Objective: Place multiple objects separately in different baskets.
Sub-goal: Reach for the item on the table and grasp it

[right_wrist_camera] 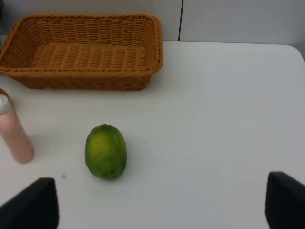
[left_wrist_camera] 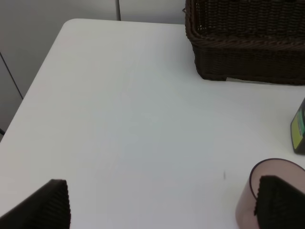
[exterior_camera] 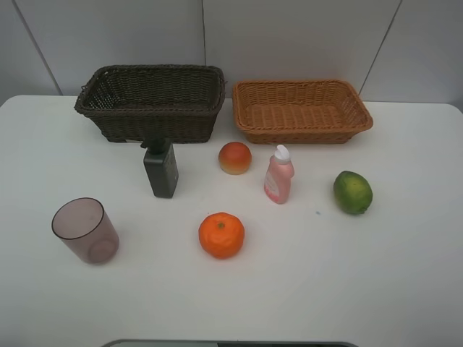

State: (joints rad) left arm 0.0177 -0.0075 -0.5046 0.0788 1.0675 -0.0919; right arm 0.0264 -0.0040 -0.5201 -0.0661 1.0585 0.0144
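A white table (exterior_camera: 362, 282) stands against a pale panelled wall, and everything for the task sits on it. Six objects stand or lie in the open. The dark bottle (exterior_camera: 160, 168) is just in front of the dark brown basket (exterior_camera: 155, 124), and the peach-like fruit (exterior_camera: 235, 157) and the pink bottle (exterior_camera: 278, 177) are near the middle. The orange (exterior_camera: 221, 235) lies closer to the front edge, the lime (exterior_camera: 352, 191) is off to the right, and the purple cup (exterior_camera: 85, 230) is at front left. The orange-tan basket (exterior_camera: 304, 132) sits beside the dark one at the back. Nothing shows inside either.

The right gripper (right_wrist_camera: 157, 202) hangs with its jaws spread wide, holding nothing, and the lime lies just ahead of it. The left gripper (left_wrist_camera: 167, 205) is equally wide apart and empty, with the cup by one fingertip.

This looks like the very first pick, with no object sorted yet. The lime seems the likeliest start for the right arm. The jaws would need to come down centred over the fruit and close gently, since it could roll.
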